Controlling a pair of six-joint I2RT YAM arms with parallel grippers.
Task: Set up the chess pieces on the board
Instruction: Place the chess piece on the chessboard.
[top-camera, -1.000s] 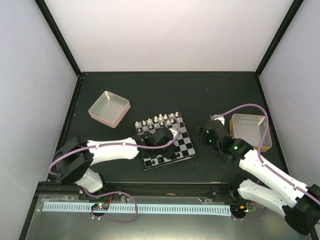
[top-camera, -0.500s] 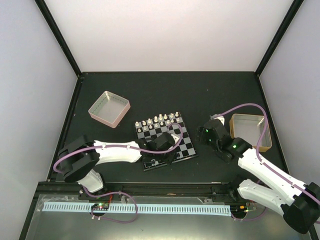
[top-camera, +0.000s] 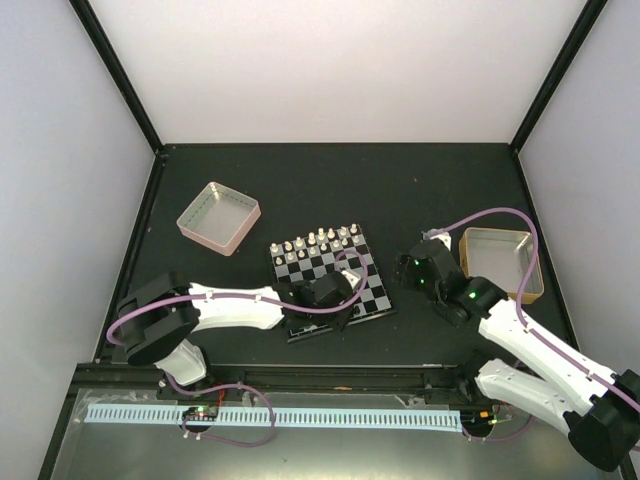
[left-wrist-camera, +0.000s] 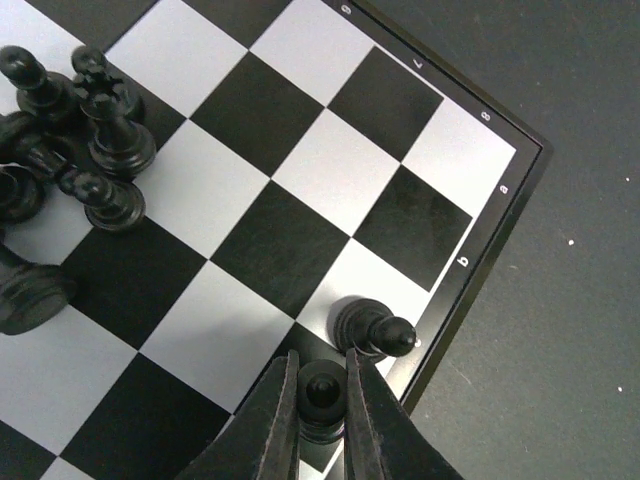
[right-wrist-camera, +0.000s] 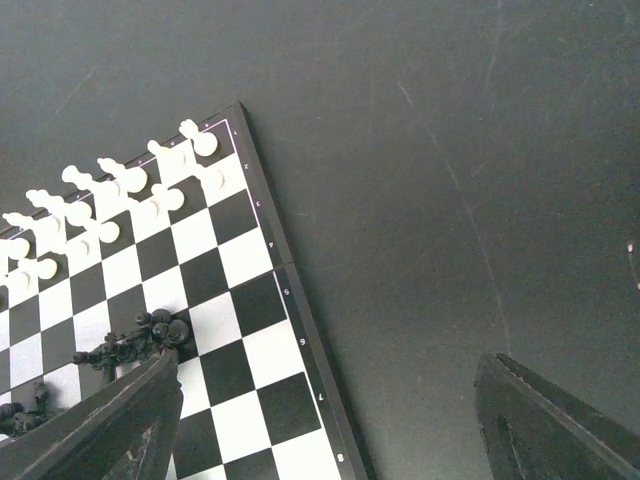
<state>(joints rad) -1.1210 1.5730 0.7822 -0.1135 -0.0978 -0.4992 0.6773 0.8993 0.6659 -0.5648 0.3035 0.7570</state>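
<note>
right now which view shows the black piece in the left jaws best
Left wrist: the black piece shows close between the jaws, at the board edge. Top external hides it under the left gripper; right wrist misses it.

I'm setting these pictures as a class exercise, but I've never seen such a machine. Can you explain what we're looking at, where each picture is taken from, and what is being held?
This is a robot with two arms fixed at the near edge of a dark table. The wide picture comes from a camera above and behind them. The two close-ups come from a camera on each wrist. On the table lie a small chessboard, a pink-sided tray and a tan-sided tray. White pieces line the board's far edge, and black pieces stand bunched together. The left hand is closed on one black piece near the board's edge. The right hand is open and holds nothing.
</note>
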